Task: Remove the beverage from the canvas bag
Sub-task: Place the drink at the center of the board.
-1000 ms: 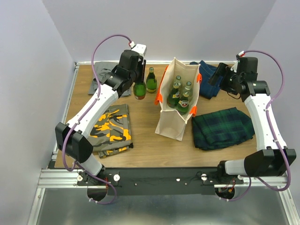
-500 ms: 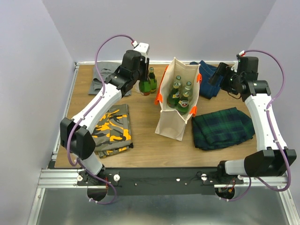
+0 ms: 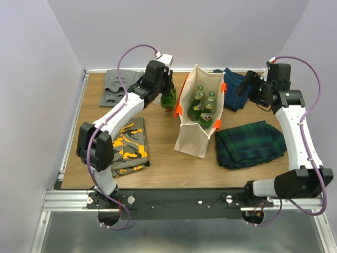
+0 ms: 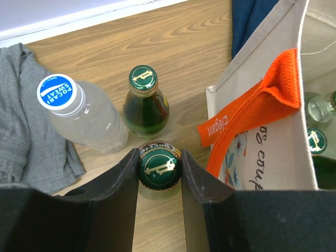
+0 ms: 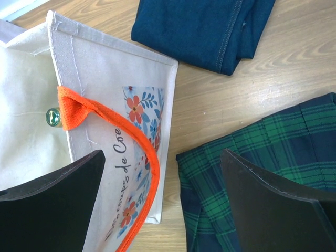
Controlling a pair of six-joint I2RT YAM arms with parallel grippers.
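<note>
Left tool (image 4: 159,155) tight on green bottle (image 4: 160,170), now beside second bottle (image 4: 144,100), water bottle (image 4: 79,113); right tool (image 5: 161,157) apart.

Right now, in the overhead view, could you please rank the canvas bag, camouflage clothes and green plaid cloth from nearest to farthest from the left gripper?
1. The canvas bag, just right of the left gripper.
2. The camouflage clothes, near left.
3. The green plaid cloth, beyond the bag, right.
</note>
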